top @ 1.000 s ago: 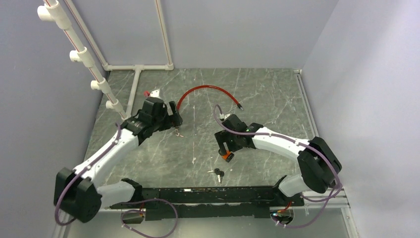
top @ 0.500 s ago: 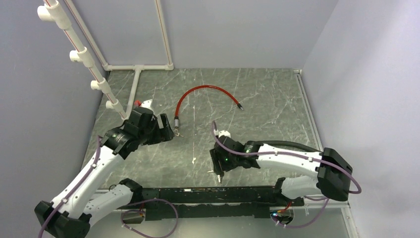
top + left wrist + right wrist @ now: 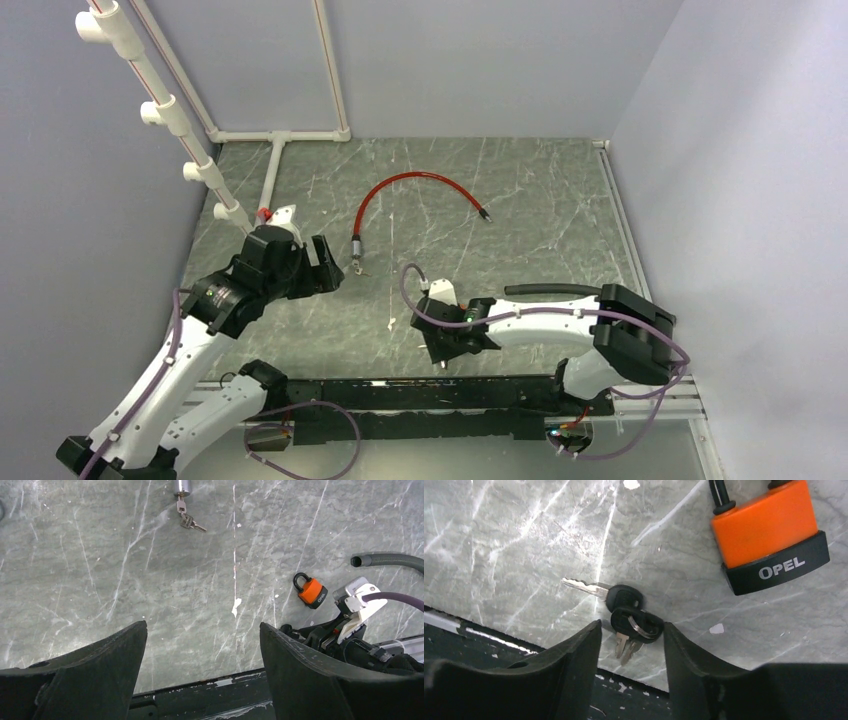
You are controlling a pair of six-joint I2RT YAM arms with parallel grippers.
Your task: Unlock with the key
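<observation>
Two black-headed keys on a ring (image 3: 631, 612) lie on the grey marble table near its front edge. An orange OPEL padlock (image 3: 771, 535) lies shut just beyond them; it also shows in the left wrist view (image 3: 311, 591). My right gripper (image 3: 630, 630) is open, low over the keys, with one finger on each side of the lower key head. In the top view the right gripper (image 3: 440, 355) hides both keys and padlock. My left gripper (image 3: 202, 630) is open and empty, held above the table left of centre (image 3: 330, 262).
A red cable lock (image 3: 415, 180) curves across the middle back, with small keys (image 3: 189, 521) hanging in its metal end (image 3: 182, 486). A white PVC pipe frame (image 3: 180, 130) stands at the back left. A black hose (image 3: 555, 290) lies on the table behind the right arm. The black base rail (image 3: 420, 390) runs along the front edge.
My right arm has swung toward the front edge and lowered over the keys, covering the padlock from above. My left arm has moved toward the front edge and risen a little.
</observation>
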